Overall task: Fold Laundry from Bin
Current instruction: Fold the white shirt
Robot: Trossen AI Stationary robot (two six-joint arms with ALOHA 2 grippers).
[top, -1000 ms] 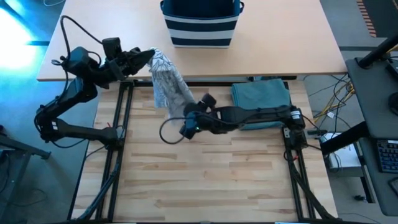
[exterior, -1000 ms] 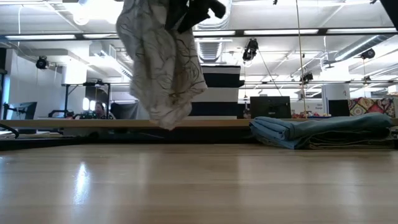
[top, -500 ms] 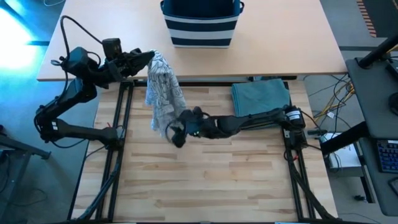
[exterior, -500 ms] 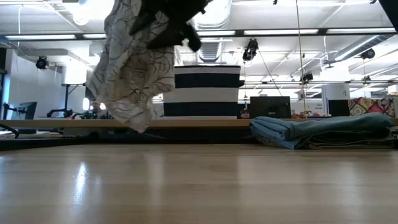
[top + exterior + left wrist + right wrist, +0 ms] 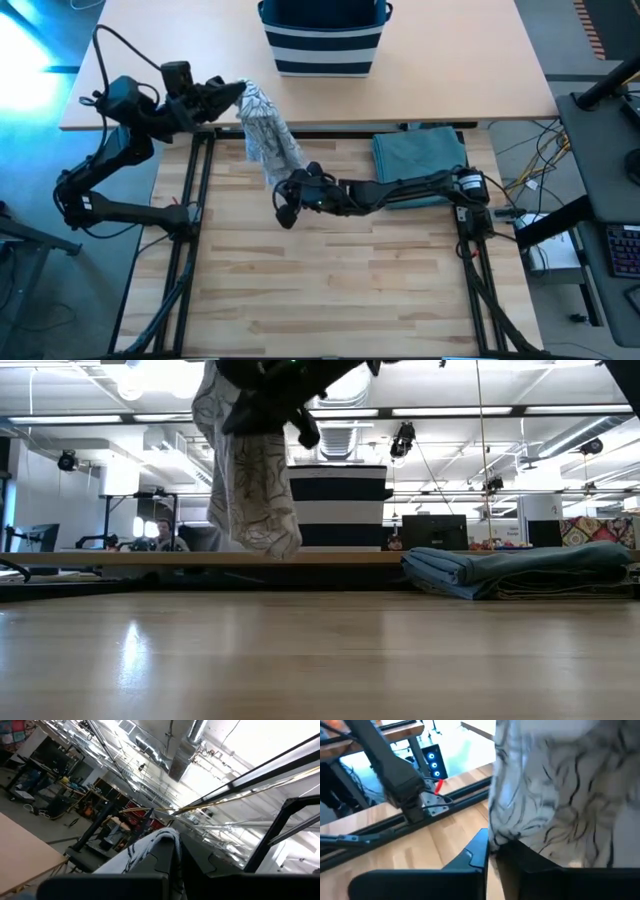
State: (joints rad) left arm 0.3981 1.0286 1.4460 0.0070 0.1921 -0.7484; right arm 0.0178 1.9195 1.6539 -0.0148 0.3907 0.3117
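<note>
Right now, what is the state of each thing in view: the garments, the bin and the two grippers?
Grey-white patterned garment: hanging in the air, held at two places.
Left gripper: shut on the garment's top.
Right gripper: shut on its side edge.
Teal-green garment: folded, lying flat on the table.
Navy blue fabric bin with white stripes: upright on the far table, contents not visible.

In the low view the top edge cuts off my arms and the garment's (image 5: 250,470) top. The bin (image 5: 322,40) hides its own contents.
</note>
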